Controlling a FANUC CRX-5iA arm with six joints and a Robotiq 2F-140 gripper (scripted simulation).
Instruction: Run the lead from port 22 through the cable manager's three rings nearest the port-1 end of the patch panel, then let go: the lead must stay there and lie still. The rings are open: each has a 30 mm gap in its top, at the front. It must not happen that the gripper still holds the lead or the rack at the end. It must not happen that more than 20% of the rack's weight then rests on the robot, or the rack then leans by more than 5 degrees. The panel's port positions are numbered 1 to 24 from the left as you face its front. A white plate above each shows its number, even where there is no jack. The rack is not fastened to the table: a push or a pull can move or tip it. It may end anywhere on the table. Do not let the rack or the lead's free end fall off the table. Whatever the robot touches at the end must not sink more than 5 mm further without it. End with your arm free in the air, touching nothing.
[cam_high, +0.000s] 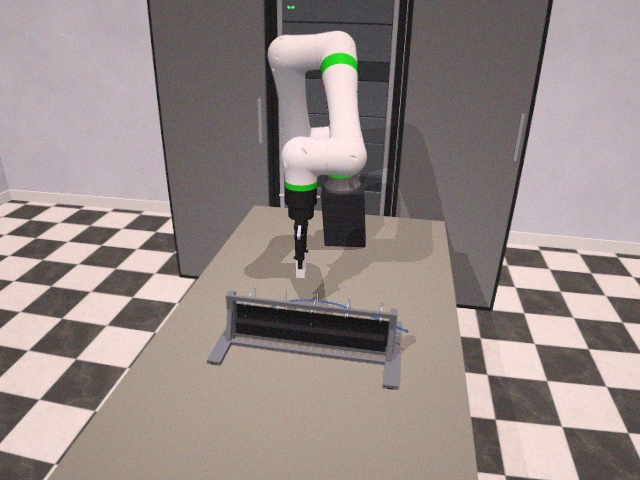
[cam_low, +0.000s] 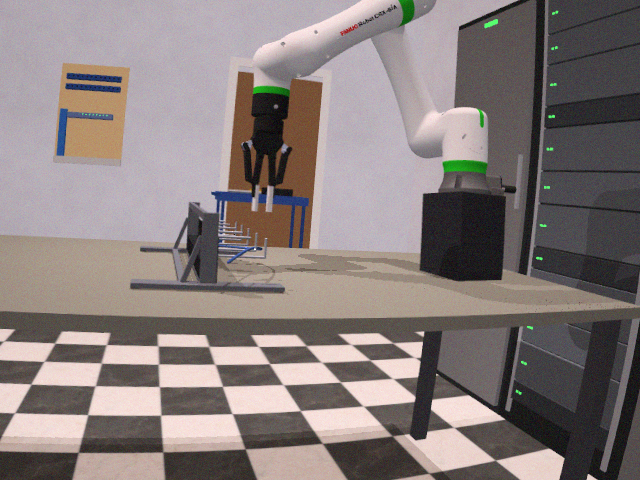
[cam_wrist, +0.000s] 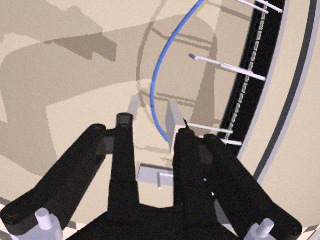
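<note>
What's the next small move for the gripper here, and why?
Probably lower straight down toward the blue lead. The gripper hangs above the rings, its fingers slightly apart with nothing between them. In the wrist view the lead curves across the table just ahead of the fingertips, beside the rack.

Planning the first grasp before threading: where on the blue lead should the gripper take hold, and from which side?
Probably on the free bowed stretch of the blue lead that arcs out from the rack, between ring prongs. Come straight down from above, fingers either side of the strand: it is thin, the prongs flank it, and the partly open, empty gripper hangs over that side.
</note>
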